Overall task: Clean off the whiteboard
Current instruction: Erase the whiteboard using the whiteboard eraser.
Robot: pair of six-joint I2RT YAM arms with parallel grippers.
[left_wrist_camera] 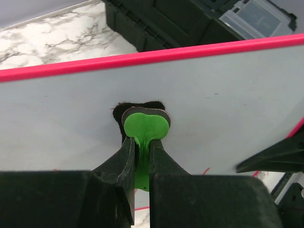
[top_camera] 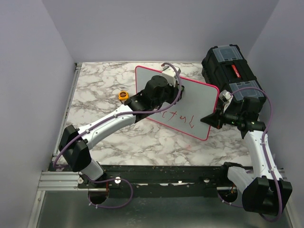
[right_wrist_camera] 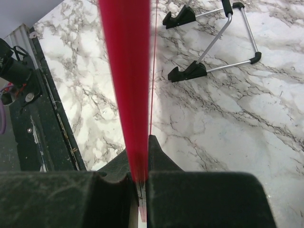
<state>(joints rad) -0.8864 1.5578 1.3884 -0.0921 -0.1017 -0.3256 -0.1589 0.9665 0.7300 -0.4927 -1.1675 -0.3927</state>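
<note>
Top view: we see whiteboard (top_camera: 199, 99) tilted over marble bench (top_camera: 104, 95), red lettering (top_camera: 178, 118) along its near edge; left hand (top_camera: 167, 87) over board's middle, right hand (top_camera: 212, 118) at its right edge.
Left wrist view: we see left hand pinching green eraser (left_wrist_camera: 145, 124), pad against white face, below pink rim.
Right wrist view: we see right hand pinching pink rim, board edge-on between fingers.

A black toolbox (top_camera: 231, 71) stands close beside the right gripper (top_camera: 211, 118); a wire stand (right_wrist_camera: 213, 42) lies on the marble counter (right_wrist_camera: 228, 133) beyond it.
</note>
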